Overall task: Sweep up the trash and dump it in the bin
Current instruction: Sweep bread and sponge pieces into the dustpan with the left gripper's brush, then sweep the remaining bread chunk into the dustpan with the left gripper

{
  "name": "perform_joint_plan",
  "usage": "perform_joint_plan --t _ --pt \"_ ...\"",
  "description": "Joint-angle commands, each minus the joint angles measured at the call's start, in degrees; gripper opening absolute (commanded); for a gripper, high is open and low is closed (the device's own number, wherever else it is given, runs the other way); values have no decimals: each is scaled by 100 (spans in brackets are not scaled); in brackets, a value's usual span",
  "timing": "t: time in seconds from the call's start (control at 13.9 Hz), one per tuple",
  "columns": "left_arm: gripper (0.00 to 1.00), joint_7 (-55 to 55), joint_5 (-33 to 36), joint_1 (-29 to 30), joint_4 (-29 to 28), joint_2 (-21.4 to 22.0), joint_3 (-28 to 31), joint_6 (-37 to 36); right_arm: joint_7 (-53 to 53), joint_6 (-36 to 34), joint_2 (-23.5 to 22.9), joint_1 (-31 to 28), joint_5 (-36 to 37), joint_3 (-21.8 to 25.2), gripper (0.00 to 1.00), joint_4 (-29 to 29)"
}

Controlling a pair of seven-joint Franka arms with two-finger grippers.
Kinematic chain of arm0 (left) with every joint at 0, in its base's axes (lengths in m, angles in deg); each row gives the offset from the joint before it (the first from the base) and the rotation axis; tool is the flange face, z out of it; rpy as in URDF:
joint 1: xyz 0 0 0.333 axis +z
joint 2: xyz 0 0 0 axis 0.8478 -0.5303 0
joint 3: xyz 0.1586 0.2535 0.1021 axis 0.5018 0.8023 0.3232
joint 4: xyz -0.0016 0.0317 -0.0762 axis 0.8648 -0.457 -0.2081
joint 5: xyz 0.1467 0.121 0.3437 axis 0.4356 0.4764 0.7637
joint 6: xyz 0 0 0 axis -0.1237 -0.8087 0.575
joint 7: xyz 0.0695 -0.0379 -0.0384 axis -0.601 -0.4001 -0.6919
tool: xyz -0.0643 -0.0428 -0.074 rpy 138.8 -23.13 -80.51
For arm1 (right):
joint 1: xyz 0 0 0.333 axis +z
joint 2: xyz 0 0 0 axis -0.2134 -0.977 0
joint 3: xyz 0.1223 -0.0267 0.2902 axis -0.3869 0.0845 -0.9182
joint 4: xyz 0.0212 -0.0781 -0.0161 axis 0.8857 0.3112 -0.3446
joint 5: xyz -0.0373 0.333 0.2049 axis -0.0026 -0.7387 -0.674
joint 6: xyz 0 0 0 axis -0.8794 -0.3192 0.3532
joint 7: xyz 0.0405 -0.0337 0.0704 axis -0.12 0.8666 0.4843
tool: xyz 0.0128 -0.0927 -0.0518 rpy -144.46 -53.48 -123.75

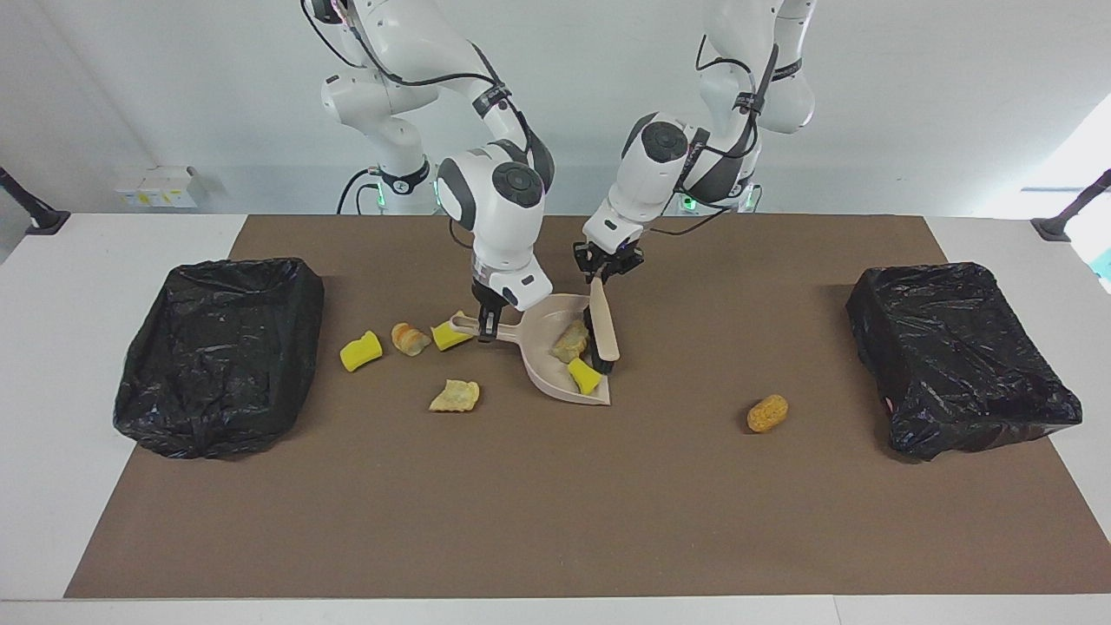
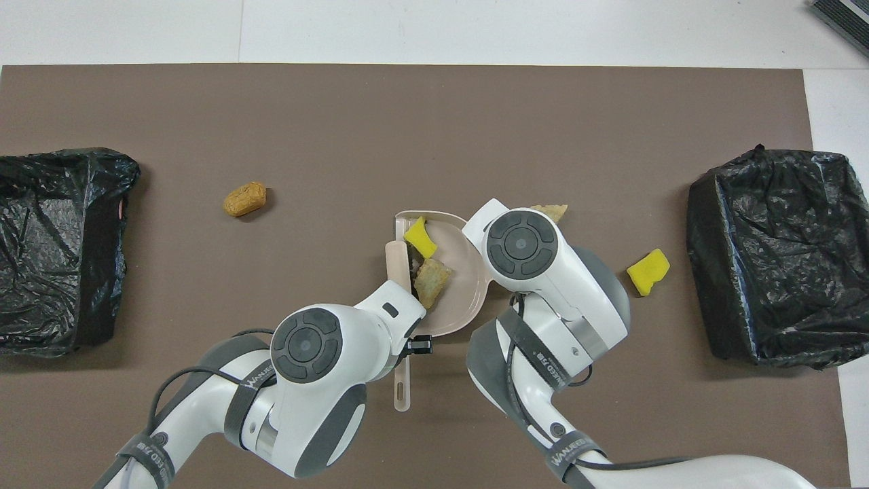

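Here the right pincer (image 1: 488,330) is clamped on the dustpan (image 1: 555,347) handle, its mouth pointing toward three o'clock in the facing view. The left pincer (image 1: 599,276) grips the brush (image 1: 604,328), lying lengthwise twelve-to-six. Two trash (image 1: 583,375) scraps sit in the pan; five lie on the desk (image 1: 555,503).

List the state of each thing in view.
Dustpan, on mat, handle held by right gripper.
Brush, held by left gripper, bristles in dustpan.
Trash, two pieces in dustpan, five loose on mat.
Bin at right arm's end, bag-lined, open.
Bin at left arm's end, bag-lined, open.
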Motion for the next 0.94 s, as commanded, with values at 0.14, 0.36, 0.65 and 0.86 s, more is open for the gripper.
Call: perform_joint_plan --t 0.14,0.36,0.65,0.86 --pt "0 -29 1182 920 906 225 16 -1296 -205 148 -22 18 69 -6 0 57" --pt "0 372 1974 1491 1144 5 25 -1201 -205 148 -22 18 61 -6 0 57" --pt "0 1893 2178 2756 1768 -722 25 -904 -232 148 -22 18 69 -6 0 57" --pt "0 2271 2248 3196 1787 -1190 25 -50 -232 148 -22 18 61 -6 0 57"
